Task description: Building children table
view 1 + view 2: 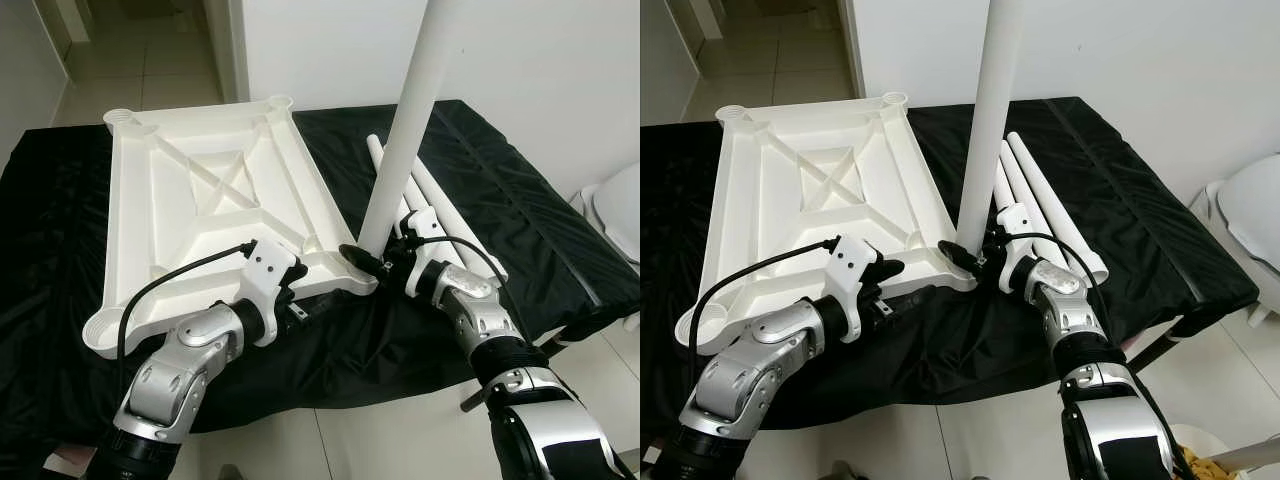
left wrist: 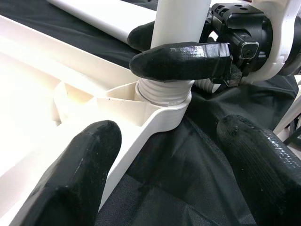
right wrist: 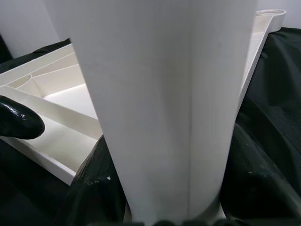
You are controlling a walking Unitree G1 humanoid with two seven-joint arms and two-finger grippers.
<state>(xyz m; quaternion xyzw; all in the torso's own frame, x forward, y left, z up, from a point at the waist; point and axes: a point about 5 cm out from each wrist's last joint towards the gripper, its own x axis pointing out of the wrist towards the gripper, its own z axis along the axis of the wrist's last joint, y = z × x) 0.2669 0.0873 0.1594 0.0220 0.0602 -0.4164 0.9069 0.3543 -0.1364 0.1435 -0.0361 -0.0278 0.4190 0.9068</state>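
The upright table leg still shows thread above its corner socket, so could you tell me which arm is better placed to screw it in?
Right. The right pincer already grips the leg near its base; the left pincer is open beside the tabletop.

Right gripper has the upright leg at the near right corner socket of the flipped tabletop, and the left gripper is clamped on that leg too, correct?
Not quite. The left gripper is open at the tabletop edge beside the socket, as the left wrist view shows. The right gripper does hold the leg.
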